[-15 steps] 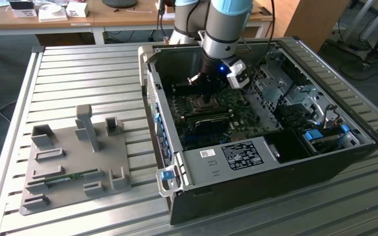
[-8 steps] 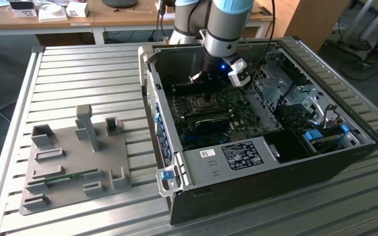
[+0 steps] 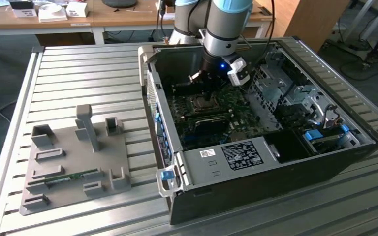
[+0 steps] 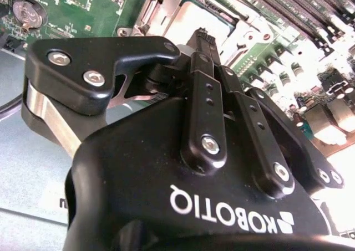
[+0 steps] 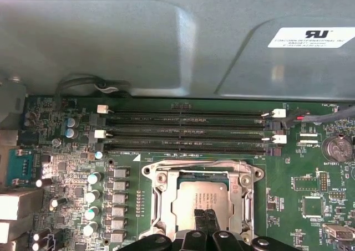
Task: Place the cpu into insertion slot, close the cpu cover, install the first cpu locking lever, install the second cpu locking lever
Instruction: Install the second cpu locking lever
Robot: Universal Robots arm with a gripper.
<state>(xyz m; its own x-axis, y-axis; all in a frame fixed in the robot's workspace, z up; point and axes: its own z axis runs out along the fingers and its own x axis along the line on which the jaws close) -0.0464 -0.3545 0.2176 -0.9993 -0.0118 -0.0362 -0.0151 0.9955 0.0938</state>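
I've got the gripper [image 5: 206, 220] hanging right over the cpu [image 5: 194, 204], fingertips pressed together and holding nothing. The chip's matte silver-grey top sits flat in the insertion slot [image 5: 166, 206], framed by the silvery cpu cover [image 5: 244, 190] lying down around it. In the exterior view, the socket sits mid-motherboard [image 3: 232, 105], toward the case's [image 3: 274, 172] rear wall.

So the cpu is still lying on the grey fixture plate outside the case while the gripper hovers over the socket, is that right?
Not quite. The cpu is already in the insertion slot on the motherboard, as the first wrist view shows, not on the grey fixture plate. The rest holds: the gripper hovers just over the socket, inside the computer case.
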